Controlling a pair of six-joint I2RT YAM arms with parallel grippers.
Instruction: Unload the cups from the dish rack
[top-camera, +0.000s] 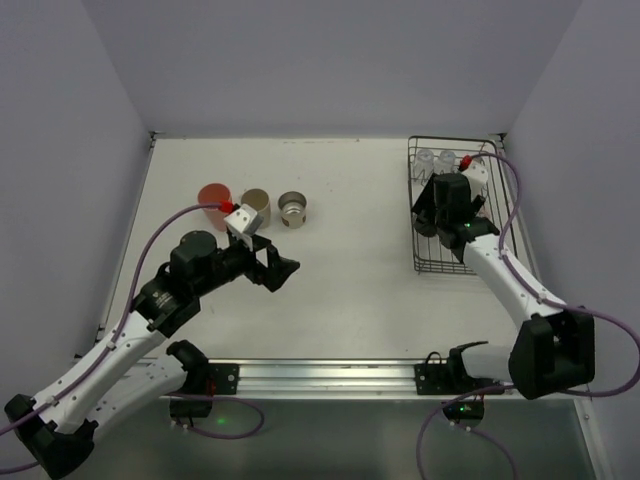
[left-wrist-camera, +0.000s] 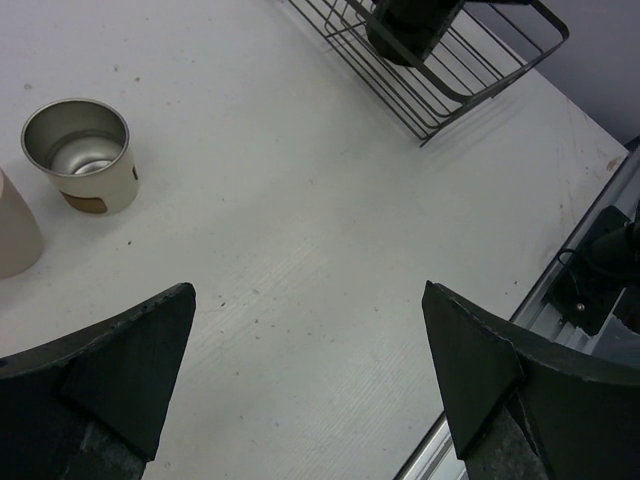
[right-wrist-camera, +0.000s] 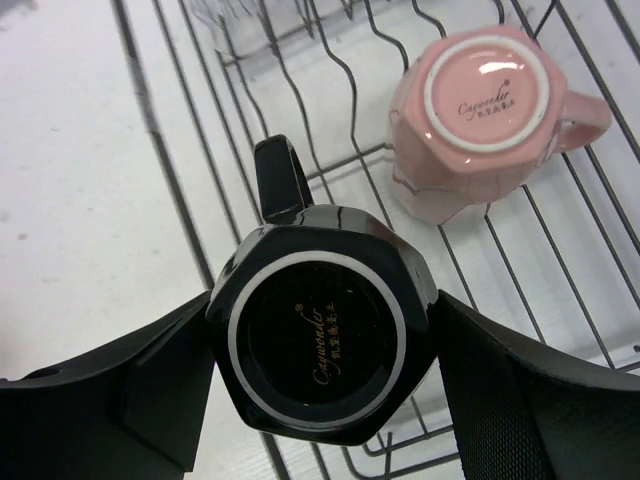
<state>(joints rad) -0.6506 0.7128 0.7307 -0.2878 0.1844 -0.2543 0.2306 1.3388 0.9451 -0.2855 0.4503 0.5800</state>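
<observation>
The black wire dish rack (top-camera: 450, 255) stands at the right back. My right gripper (top-camera: 443, 207) is inside it, shut on an upside-down dark handled mug (right-wrist-camera: 320, 335), with one finger pressed on each side. In the right wrist view an upside-down pink mug (right-wrist-camera: 485, 115) sits on the rack wires (right-wrist-camera: 150, 130), and clear glasses (right-wrist-camera: 235, 20) stand at the far end. The glasses also show in the top view (top-camera: 436, 158). On the table to the left stand the salmon-pink tumbler (top-camera: 213, 196), the tan cup (top-camera: 256, 204) and the silvery metal cup (top-camera: 292, 210). My left gripper (top-camera: 281, 270) is open and empty.
The left wrist view shows the metal cup (left-wrist-camera: 80, 150) upright, the tan cup (left-wrist-camera: 15, 235) at the left edge and the rack's corner (left-wrist-camera: 450, 90) at the top right. The metal base rail (top-camera: 320, 375) runs along the table's near edge.
</observation>
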